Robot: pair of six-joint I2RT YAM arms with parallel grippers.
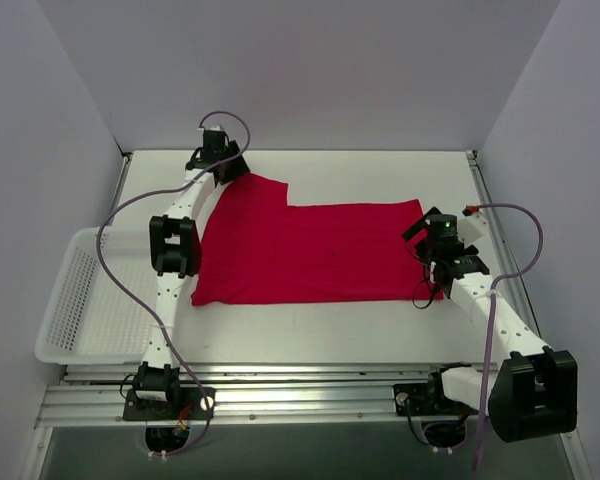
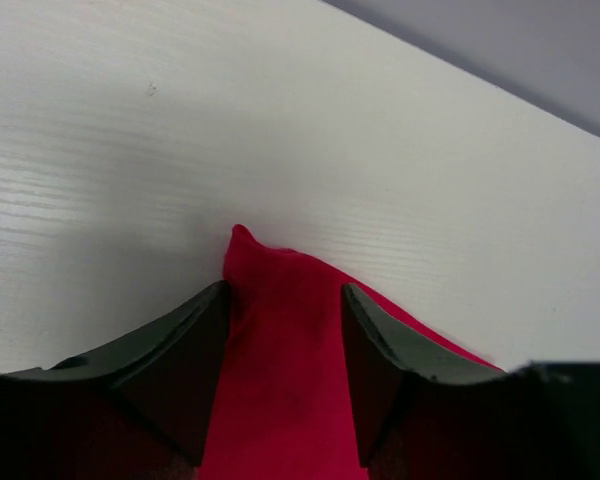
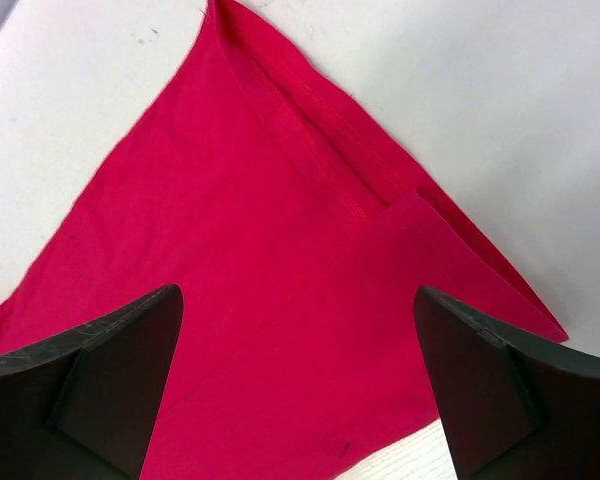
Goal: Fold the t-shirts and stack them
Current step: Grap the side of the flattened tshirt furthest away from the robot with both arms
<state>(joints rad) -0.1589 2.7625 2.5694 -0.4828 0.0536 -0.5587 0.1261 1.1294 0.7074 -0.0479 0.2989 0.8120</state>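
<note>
The red t-shirt (image 1: 310, 250) is seen spread flat at the middle of the white table (image 1: 380, 175), with one flap reaching up toward 11 o'clock. The left gripper (image 1: 232, 172) is lowered onto that far 11 o'clock corner. From the left wrist, a ridge of the t-shirt (image 2: 280, 380) is seen pushed up into a small peak, and the left gripper (image 2: 285, 295) is set astride it, one finger on each side and the cloth filling the gap. The jaws are partly drawn in; whether the cloth is truly pinched cannot be told.

Over at 3 o'clock, the right gripper (image 1: 425, 232) is held above the shirt's right edge. From its wrist view the right gripper (image 3: 298, 300) is spread wide, nothing between the fingers, and a folded-over layer with a stitched hem is seen on the t-shirt (image 3: 260, 250) below. A white mesh basket (image 1: 80, 300) is parked at 8 o'clock, just beside the shirt's lower left corner.
</note>
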